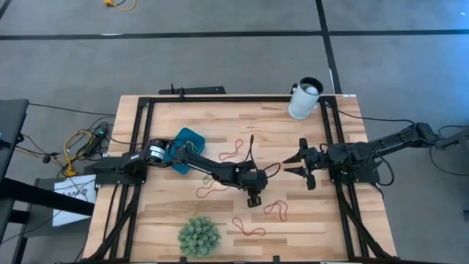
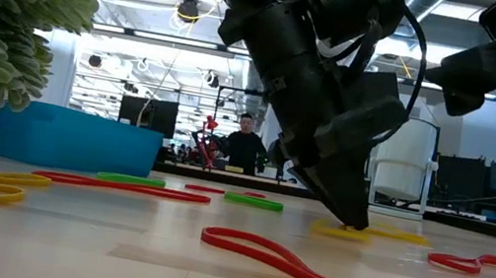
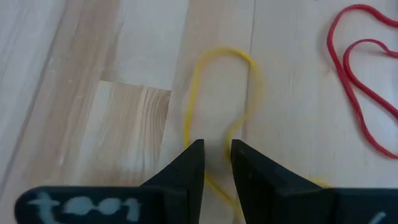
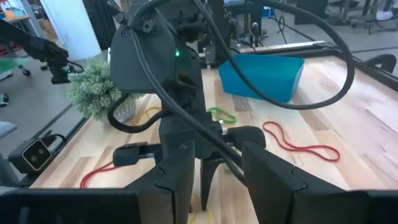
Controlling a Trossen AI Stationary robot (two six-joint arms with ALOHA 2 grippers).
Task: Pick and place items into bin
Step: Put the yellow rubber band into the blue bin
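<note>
Left wrist view: the left gripper [image 3: 217, 155] stood tip-down on the desk [image 3: 93, 93] near its middle, jaws a narrow slit apart, straddling a yellow rubber band [image 3: 214, 93] not yet pinched. The right gripper [image 1: 299, 167] waited toward the right edge, jaws spread and empty. The teal bin [image 1: 187, 143] sat toward the left edge.

One teal bin [image 1: 192, 138]; one white cup [image 1: 304, 98]; one green spiky ball [image 1: 198, 236]; two arms.
</note>
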